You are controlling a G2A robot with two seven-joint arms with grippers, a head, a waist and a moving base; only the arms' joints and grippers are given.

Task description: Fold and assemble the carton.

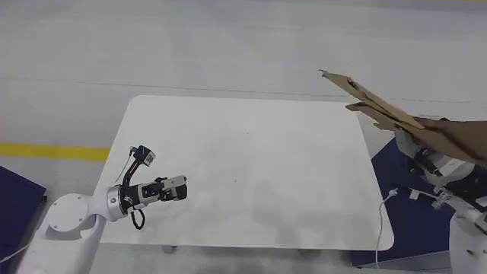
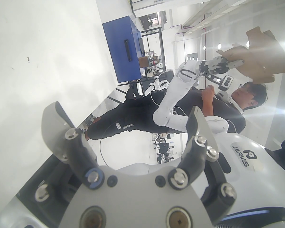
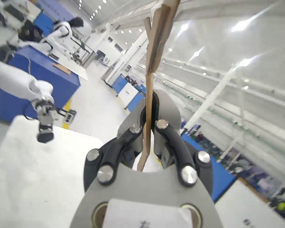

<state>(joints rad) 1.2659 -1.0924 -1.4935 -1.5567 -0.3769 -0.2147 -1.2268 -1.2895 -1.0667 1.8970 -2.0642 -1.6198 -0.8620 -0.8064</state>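
**Holding the carton flat in the air; folding yet to start**

Clamped in the right gripper (image 3: 149, 106): jaws closed hard on one thin edge of the carton (image 3: 157, 39), with nothing else between them. Held up off the right side of the table (image 1: 251, 160), flattened, flaps splayed a little at the far end, touching no surface.

Judged as the very start of the job: lifted, but not yet opened, with no panel squared and no flap tucked.

Calls next for bringing the cardboard in over the white top and lowering it. After that, needs a second grip on an opposite panel to pull the flat sleeve open. Worth minding the single edge hold, likely to let the sheet swing or slip once pushed.

Across at the near left corner, over the white top, finds the left gripper (image 2: 125, 112) spread wide with nothing in it, well apart from the carton. Would take a long reach across, or a meeting midway.

Underneath, plain white, rounded at the corners, faintly smudged.

Beyond, pale grey floor (image 1: 228, 38) crossed by a yellow line (image 1: 46, 151). Farther off, blue cabinets (image 2: 118, 43) along the hall.
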